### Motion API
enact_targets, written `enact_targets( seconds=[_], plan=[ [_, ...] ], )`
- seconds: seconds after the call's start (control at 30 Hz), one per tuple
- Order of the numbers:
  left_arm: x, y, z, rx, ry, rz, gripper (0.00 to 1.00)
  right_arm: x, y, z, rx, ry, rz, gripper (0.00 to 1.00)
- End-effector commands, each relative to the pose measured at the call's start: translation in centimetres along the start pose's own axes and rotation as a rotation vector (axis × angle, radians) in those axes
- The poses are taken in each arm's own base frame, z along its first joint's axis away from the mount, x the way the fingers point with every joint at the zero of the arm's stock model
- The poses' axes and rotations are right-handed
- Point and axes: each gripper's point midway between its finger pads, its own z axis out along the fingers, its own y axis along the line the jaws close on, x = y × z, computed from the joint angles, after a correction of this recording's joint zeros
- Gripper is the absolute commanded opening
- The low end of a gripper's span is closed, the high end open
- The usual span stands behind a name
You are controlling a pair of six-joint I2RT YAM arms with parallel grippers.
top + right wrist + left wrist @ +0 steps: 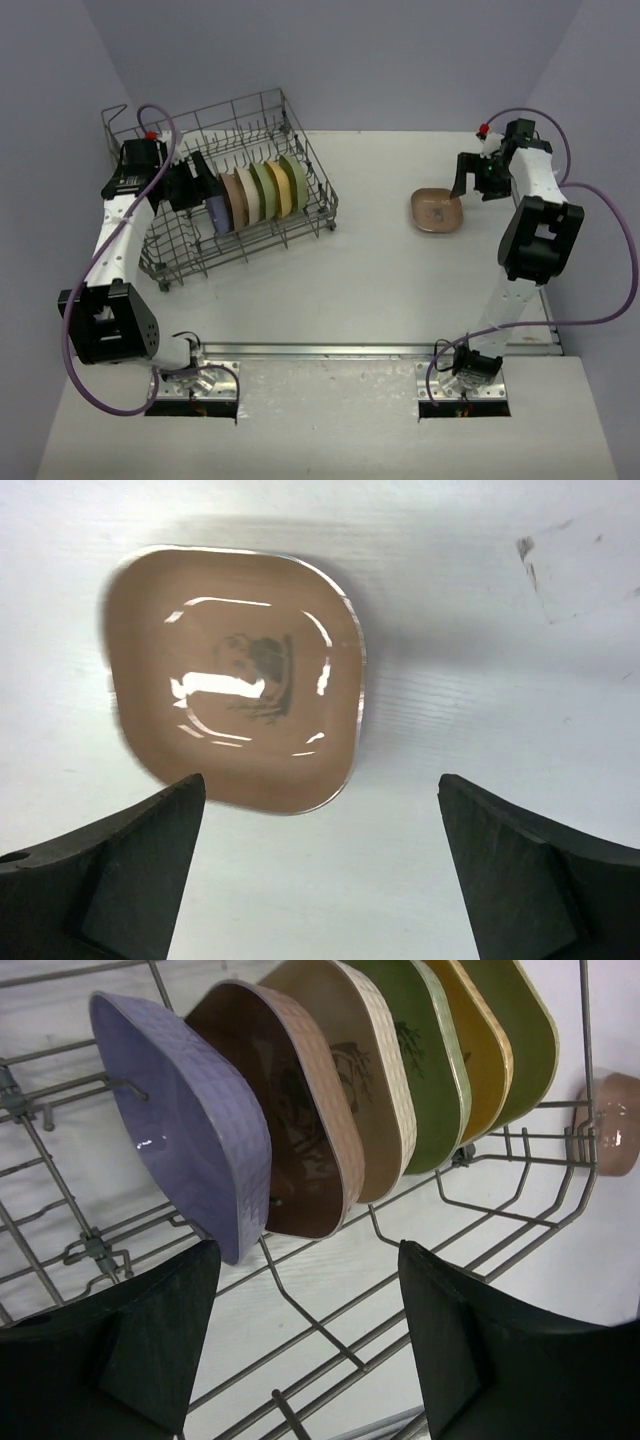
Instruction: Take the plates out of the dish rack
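From above, the dish rack (190, 245) sits on the left half of the table (380, 290), set at an angle. Six plates (258, 192) stand on edge in a tight row between its tines, lavender at the near end and olive at the far end. The left gripper (203, 186) is above the rack, just beside the lavender plate (218, 213). Over on the right, a tan plate (437, 211) lies flat on the table, well apart from the rack, and the right gripper (462, 186) hangs at its right edge.

On the left wrist camera, both black fingers (150, 1350) are spread wide with nothing between them but rack wire. Right ahead is the row: lavender plate first, then the brown plate (285, 1125), cream plate (375, 1070), green plate (425, 1060), yellow plate (482, 1050) and olive plate (522, 1040), all leaning the same way and overlapping. The lavender plate's lower corner comes down just beside the left fingertip; whether they touch, I cannot tell. Through the rack's far wall the tan plate shows on the table.

On the right wrist camera, the jaws are parted wide and grip nothing. The tan plate sits face up on the white table beyond the fingers (130, 870), with a dark print in its centre and light glaring off its well. It lies nearer the left finger than the right.
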Motion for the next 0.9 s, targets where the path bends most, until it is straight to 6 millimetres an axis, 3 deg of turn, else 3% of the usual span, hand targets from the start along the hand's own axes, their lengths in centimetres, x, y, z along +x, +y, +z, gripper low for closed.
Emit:
enact_targets(
  seconds=[0.0, 0.3, 0.5, 0.87],
  plan=[
    [-1.2, -0.9, 1.4, 0.095, -0.043, -0.03, 0.67, -3.6, 4.9, -6.3, -0.102, -0.156, -0.073, 0.99],
    [-0.3, 0.2, 3.4, 0.113, -0.044, -0.043, 0.61, -3.6, 10.1, -11.1, -0.22, -0.219, -0.093, 0.99],
    [0.5, 0.7, 4.2, 0.135, -0.05, -0.054, 0.49, -3.6, 11.2, -12.5, -0.258, -0.241, -0.09, 0.99],
    [0.9, 2.1, 4.6, 0.121, -0.066, -0.066, 0.42, -2.8, 11.9, -12.9, -0.284, -0.236, -0.089, 0.99]
  ],
)
